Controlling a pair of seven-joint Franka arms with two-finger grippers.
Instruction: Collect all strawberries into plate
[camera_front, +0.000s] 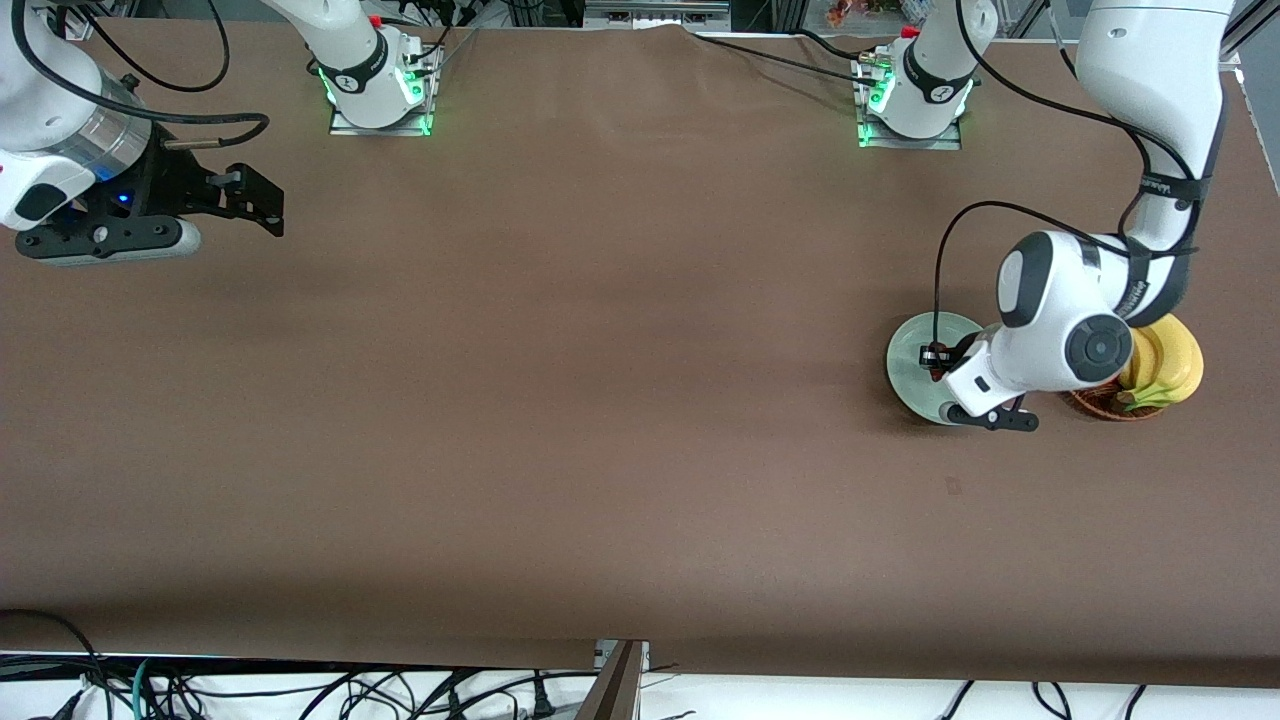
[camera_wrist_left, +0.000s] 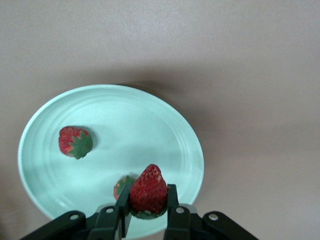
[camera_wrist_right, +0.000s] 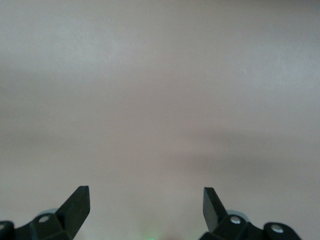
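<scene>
Mint-green plate (camera_wrist_left: 165, 130) holds two strawberries (camera_wrist_left: 75, 141). Left gripper (camera_wrist_left: 148, 200) hangs over it, clamped on the third strawberry (camera_wrist_left: 148, 190); only release is left. Right gripper (camera_wrist_right: 146, 204), spread wide, waits.

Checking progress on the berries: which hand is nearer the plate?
Left. The left hand holds a strawberry over the plate; the right hand waits at the right arm's end.

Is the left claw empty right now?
No, the left claw is shut on a strawberry over the plate, where two other strawberries already lie.
</scene>
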